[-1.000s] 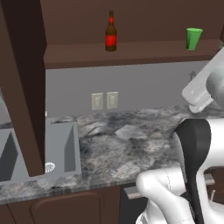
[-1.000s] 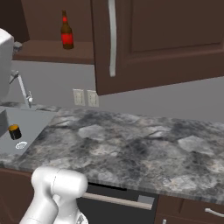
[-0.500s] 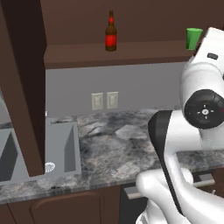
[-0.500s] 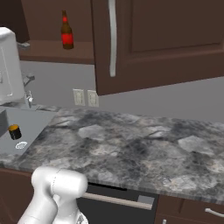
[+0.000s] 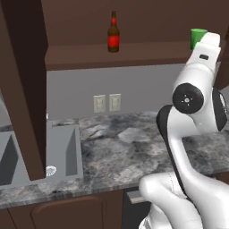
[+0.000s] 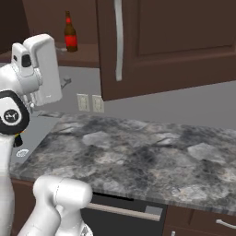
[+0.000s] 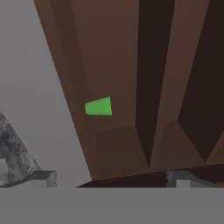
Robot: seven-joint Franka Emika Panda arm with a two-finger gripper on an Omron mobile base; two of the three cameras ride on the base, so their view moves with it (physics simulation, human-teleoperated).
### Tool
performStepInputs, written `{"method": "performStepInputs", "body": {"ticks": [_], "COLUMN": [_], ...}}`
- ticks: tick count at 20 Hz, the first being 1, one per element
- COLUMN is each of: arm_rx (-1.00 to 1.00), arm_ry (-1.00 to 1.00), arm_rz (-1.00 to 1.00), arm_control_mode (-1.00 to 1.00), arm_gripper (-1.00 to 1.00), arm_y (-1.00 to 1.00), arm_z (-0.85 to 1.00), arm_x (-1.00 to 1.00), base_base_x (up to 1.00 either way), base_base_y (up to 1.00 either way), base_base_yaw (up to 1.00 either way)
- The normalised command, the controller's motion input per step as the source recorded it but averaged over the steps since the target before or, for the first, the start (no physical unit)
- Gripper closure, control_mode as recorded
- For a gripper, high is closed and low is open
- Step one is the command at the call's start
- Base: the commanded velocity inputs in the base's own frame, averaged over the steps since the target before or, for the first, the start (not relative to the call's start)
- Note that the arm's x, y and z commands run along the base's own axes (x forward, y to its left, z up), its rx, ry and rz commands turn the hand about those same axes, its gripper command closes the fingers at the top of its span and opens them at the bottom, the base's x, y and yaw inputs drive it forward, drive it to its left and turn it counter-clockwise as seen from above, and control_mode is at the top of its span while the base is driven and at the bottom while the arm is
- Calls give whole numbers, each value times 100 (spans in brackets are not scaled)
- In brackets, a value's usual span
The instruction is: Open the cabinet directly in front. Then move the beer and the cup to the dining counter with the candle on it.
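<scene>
End effector point(image 7: 111, 177) spread open, empty, facing the cup point(image 7: 99, 106); left base view adds the beer point(image 5: 113, 34) upright on the cabinet point(image 5: 134, 51) shelf.

Cabinet point(image 5: 27, 80) doors open, dark brown. Beer point(image 5: 113, 33) upright on its shelf point(image 5: 112, 56), brown glass, red label and cap. Green cup point(image 5: 197, 37) upright, well apart to the right, same shelf.

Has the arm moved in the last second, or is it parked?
Yes. In the left base view the arm has swung up toward the cabinet shelf, now covering part of the cup. The beer has stayed put.
</scene>
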Motion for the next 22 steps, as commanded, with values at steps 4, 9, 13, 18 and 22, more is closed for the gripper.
{"method": "performStepInputs", "body": {"ticks": [4, 9, 13, 18, 22], "arm_rx": [0, 0, -1, -1, 0], "arm_ry": [0, 0, 0, 0, 0], "arm_rz": [-11, -12, -16, -26, -36], "arm_control_mode": [-100, -100, -100, -100, -100], "arm_gripper": [-100, -100, -100, -100, -100], "arm_y": [-63, -55, -40, -49, -93], "arm_z": [0, -5, -5, 0, 0], "arm_x": [65, 65, 49, 15, -35], "base_base_x": [0, 0, 0, 0, 0], "base_base_y": [0, 0, 0, 0, 0], "base_base_yaw": [0, 0, 0, 0, 0]}}
